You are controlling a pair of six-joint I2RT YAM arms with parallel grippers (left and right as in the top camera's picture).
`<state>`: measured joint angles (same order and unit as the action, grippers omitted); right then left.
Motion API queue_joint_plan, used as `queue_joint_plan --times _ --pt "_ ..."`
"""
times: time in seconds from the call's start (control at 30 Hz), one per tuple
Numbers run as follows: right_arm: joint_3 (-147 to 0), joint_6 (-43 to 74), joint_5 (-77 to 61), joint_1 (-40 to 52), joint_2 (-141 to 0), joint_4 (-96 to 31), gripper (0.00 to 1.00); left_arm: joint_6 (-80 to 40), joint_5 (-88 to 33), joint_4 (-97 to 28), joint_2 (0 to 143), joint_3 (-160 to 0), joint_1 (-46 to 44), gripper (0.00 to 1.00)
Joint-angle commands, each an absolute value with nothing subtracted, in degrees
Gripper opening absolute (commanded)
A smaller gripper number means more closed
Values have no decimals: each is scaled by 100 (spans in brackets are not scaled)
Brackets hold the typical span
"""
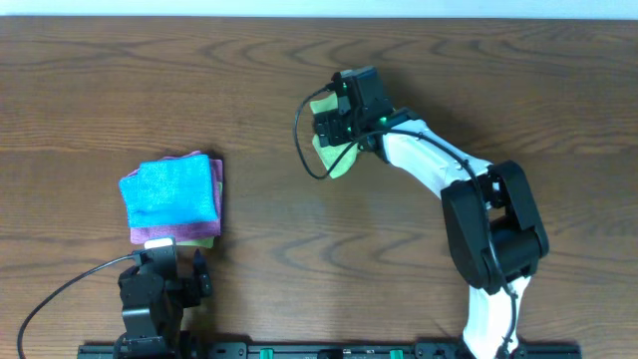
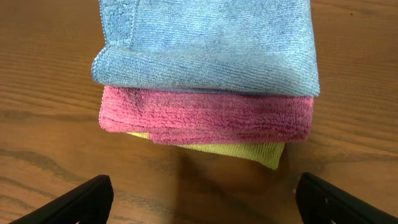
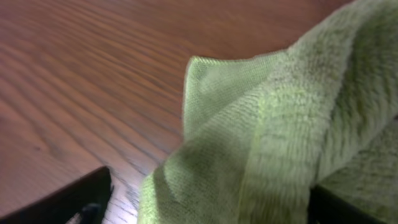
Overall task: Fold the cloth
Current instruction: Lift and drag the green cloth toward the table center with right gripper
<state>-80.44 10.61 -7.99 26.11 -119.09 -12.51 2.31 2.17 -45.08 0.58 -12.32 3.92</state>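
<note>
A wooden table [image 1: 100, 80] fills the frame. At its lower left lies a stack of folded cloths: a blue cloth [image 2: 205, 43] on top, a pink cloth [image 2: 205, 118] beneath it, and a yellow-green cloth [image 2: 249, 152] at the bottom.

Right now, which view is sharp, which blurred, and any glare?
Left wrist: folded blue terry cloth is sharp, fibres clear. Right wrist: light green microfibre cloth is soft, too close. Overhead: even light, no strong glare on the brown wooden table.

Overhead: straight down on my whole table [image 1: 259, 90], from afar; my left wrist: close, angled down at the stack [image 2: 205, 74], which overhead also shows; my right wrist: nearest of all, on the cloth [image 3: 280, 143], likewise shared with overhead.
</note>
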Motion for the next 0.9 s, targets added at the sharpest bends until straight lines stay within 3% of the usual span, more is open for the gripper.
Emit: queue_joint_plan --times 0.0,0.27,0.47,0.67,0.87 --pt "-8307 1144 -843 2711 -11872 -1286 99 167 298 -4707 21 -1041 410 95" --pt "-9323 1326 -1251 2729 -11872 -2351 99 169 298 -4707 21 -1041 410 95" --pt "-9631 1433 -1586 2862 -11872 -2392 99 169 301 -4709 21 -1041 410 95" --pt "-9810 1529 -158 2694 -11767 -3242 99 167 298 -4707 21 -1041 410 95" --pt "-9819 1929 -91 1831 -11592 -4174 96 167 298 -4709 21 -1041 410 95"
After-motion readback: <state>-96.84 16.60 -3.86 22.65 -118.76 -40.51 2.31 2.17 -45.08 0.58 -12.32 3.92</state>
